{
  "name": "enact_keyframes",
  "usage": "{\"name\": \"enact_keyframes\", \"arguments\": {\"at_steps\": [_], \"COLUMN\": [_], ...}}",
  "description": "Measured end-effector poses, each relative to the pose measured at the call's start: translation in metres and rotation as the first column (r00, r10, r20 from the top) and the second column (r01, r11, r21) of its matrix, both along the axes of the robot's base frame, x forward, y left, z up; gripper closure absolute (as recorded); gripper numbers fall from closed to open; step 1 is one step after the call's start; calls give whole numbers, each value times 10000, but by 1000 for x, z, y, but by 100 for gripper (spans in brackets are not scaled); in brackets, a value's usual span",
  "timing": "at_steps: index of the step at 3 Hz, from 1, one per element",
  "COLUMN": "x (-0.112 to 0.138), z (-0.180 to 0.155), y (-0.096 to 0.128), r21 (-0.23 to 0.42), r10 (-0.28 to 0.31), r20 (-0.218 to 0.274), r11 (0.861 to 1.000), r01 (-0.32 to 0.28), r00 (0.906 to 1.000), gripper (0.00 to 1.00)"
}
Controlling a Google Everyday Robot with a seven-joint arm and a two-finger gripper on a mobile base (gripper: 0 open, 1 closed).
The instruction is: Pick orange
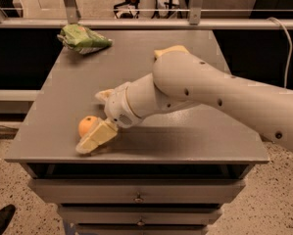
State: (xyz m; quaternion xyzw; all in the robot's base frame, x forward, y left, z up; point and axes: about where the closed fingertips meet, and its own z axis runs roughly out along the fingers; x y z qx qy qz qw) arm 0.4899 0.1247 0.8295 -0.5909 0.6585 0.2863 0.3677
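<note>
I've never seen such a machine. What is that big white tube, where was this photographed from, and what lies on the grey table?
The white tube is a robot's single arm, reaching in from the right. At its tip is the gripper, its grasping hand, low over the front left of the grey table top. One camera looks down on the table; where it is mounted is unknown. Beside the gripper lies a small round orange fruit, which the robot should pick up; it rests on the table, not lifted. At the back left lies a green snack bag. A pale yellow sponge peeks out behind the arm.
</note>
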Motion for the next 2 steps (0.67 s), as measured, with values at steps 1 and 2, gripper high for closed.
{"name": "enact_keyframes", "arguments": {"at_steps": [1, 2], "x": [-1, 0], "z": [-1, 8], "y": [2, -2], "r21": [18, 96], "r10": [-112, -293], "r20": [61, 212], "r11": [9999, 9995], "r01": [112, 291], "r00": [9999, 9993], "gripper": [38, 62]}}
